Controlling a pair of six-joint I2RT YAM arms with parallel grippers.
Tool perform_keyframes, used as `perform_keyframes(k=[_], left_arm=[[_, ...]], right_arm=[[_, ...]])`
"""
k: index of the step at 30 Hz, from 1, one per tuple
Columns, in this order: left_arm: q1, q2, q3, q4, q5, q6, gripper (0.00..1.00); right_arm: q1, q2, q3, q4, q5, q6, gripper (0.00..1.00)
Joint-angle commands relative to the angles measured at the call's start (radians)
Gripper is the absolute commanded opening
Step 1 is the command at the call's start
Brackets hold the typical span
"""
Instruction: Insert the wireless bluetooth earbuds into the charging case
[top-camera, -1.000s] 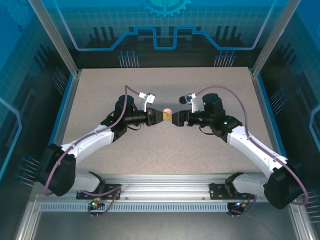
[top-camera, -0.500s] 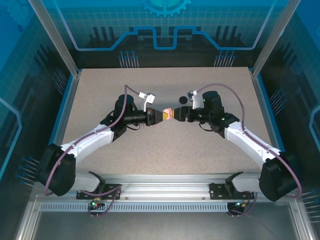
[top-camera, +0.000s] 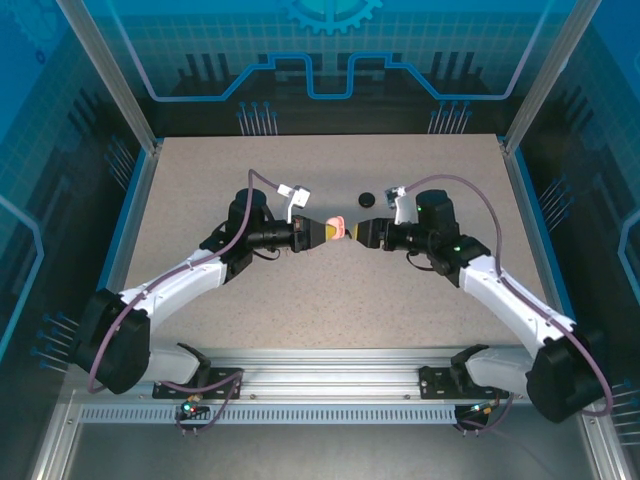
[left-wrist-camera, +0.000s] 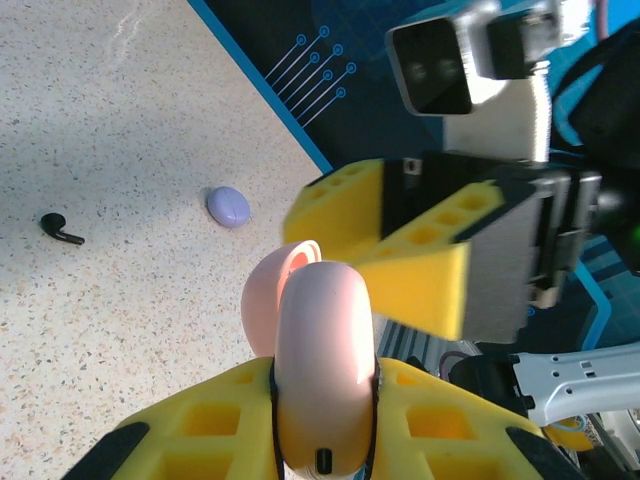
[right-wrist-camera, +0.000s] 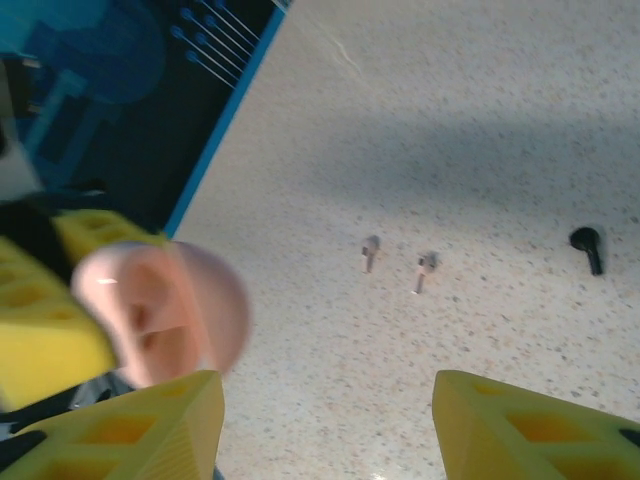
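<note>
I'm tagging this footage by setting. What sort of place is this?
Probably a purpose-built robot test cell, not a home or shop: a left arm and right arm bolted to an aluminium rail, a speckled tabletop, and blue circuit-pattern panels walling it in.

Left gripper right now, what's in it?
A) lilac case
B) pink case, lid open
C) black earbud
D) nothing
B: the left gripper clamps the pink case between its yellow fingers with the lid open, while the black earbud and the lilac case lie loose on the table.
</note>
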Motion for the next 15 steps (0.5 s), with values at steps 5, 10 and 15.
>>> perform_keyframes(k=[5,10,15], left_arm=[[-0.002,-0.011,0.002,0.051,0.0,-0.016,0.0],[-0.002,-0.013,0.004,0.051,0.004,-0.018,0.0],[-0.003,-0.021,0.001,0.053,0.006,-0.019,0.0]], right_arm=[[0.09,0.006,0.027,0.004,0.035,0.045,0.54],[0.121,0.071,0.078,-0.002,0.067,0.034,0.5],[0.117,0.092,0.087,0.0,0.1,0.031,0.42]])
